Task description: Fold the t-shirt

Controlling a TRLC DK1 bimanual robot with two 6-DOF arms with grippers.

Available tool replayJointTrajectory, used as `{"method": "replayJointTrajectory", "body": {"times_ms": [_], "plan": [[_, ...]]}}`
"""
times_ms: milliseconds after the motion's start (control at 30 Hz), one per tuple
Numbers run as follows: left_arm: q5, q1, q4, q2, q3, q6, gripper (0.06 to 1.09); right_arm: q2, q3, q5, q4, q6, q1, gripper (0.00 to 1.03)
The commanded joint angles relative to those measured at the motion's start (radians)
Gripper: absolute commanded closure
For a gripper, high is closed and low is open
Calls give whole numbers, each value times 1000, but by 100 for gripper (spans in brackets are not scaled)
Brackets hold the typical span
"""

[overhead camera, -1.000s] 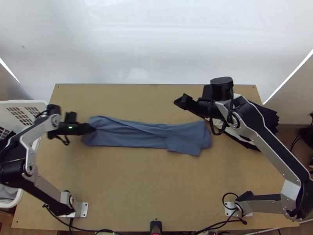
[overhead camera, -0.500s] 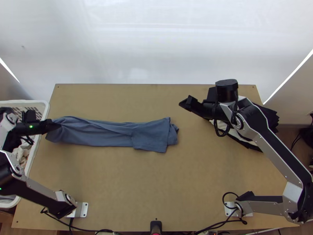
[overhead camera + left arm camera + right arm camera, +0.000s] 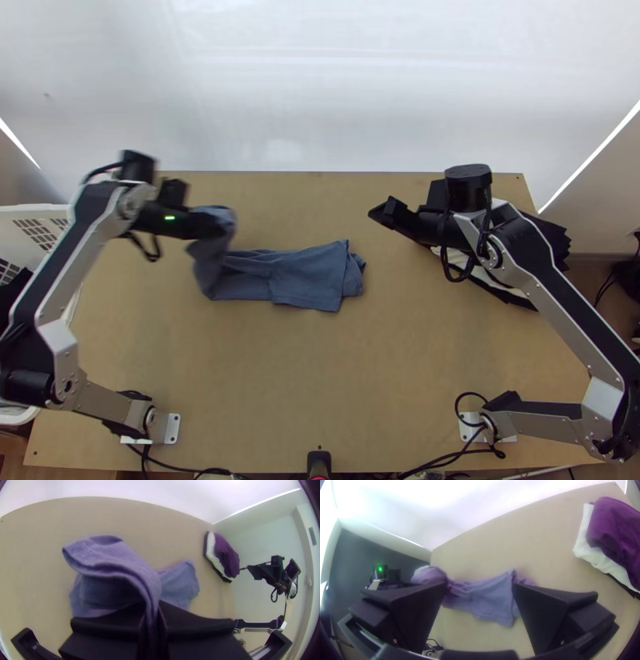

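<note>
Here's the left pincer, left of centre, clamped on the t-shirt: lower smoothly, edges matched! Right pincer apart.

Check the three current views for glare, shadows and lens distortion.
Top view: soft light, no hard shadow beside the blue-grey fabric t-shirt; left wrist view: far edge of the light wooden table bowed, corners dark; right wrist view: strong glare on the smooth white backdrop, table edge curved.
</note>
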Motion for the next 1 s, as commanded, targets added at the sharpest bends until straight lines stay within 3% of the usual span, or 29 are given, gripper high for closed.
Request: {"method": "replayJointTrajectory", "body": {"times_ms": [0, 200, 533, 567, 633, 667, 967], "plan": [[-66, -289, 25, 98, 117, -122, 105, -1, 14, 0, 5, -1, -11, 12], [-115, -405, 73, 235, 200, -179, 105, -5, 14, 0, 7, 1, -17, 12], [-115, -566, 107, 411, 382, -219, 104, -21, -1, 0, 7, -1, -33, 12], [-104, -582, 114, 419, 405, -227, 88, -22, -3, 0, 7, -1, -36, 12], [-38, -614, 143, 424, 451, -231, 6, -27, -14, 0, 7, -1, -51, 12], [-35, -626, 171, 419, 468, -236, 10, -32, -18, 0, 7, -2, -59, 12], [-9, -601, 176, 319, 635, -297, 10, -28, -126, 0, 36, 1, -97, 10]]}}
